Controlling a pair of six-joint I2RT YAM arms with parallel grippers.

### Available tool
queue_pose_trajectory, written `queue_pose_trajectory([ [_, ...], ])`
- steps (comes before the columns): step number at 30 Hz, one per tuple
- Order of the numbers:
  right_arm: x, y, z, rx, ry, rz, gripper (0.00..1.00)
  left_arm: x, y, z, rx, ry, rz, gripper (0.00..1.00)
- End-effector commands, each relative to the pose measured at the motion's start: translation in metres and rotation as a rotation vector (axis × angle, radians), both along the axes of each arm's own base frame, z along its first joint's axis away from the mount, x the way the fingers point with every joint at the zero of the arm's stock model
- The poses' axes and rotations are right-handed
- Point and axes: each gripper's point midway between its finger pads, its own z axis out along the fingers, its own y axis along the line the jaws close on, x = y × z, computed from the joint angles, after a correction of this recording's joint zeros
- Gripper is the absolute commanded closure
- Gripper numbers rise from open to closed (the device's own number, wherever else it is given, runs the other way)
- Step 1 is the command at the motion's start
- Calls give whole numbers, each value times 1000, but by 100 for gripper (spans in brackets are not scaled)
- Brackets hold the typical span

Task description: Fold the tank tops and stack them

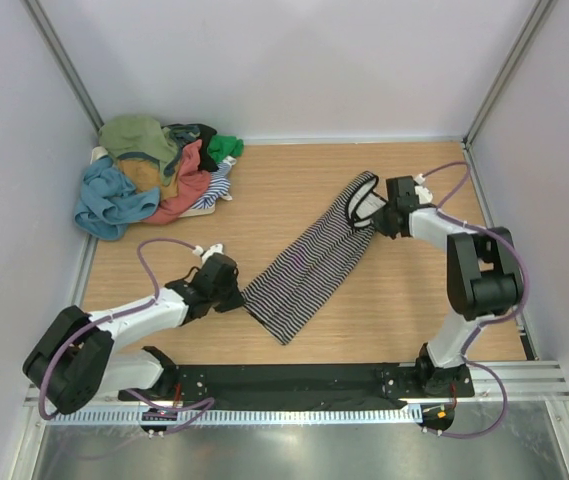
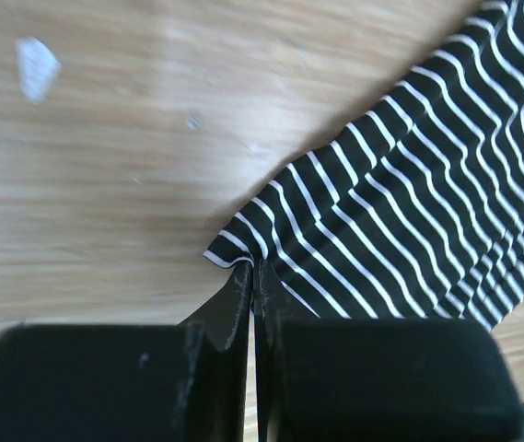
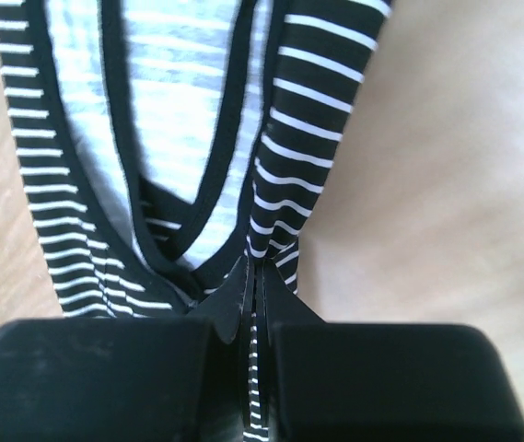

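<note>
Pile (image 1: 154, 175) overhead only; striped top (image 1: 304, 265) everywhere

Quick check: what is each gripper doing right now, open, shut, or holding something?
Left gripper: closed, pinching a corner of the striped top.
Right gripper: closed, pinching the same striped top at its strap end.

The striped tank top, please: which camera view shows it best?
The top external view: it shows the whole striped tank top, stretched diagonally. The left wrist view shows only a corner pinched in the left claw; the right wrist view, only the straps in the right claw.
</note>
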Motion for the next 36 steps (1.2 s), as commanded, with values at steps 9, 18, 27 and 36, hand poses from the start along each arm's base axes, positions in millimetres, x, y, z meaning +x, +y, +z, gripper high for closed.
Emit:
queue_pose_trajectory([
  [9, 125, 66, 8, 172, -105, 265, 99, -43, -65, -16, -26, -15, -92, 100],
  [18, 165, 84, -12, 192, -84, 318, 96, -62, -115, -16, -60, -32, -111, 90],
  [27, 152, 75, 8, 120, -123, 351, 64, -61, -101, -4, -23, -54, -86, 59],
  [36, 131, 65, 31, 30, -126, 376, 44, -67, -89, 9, -31, -79, -100, 39],
])
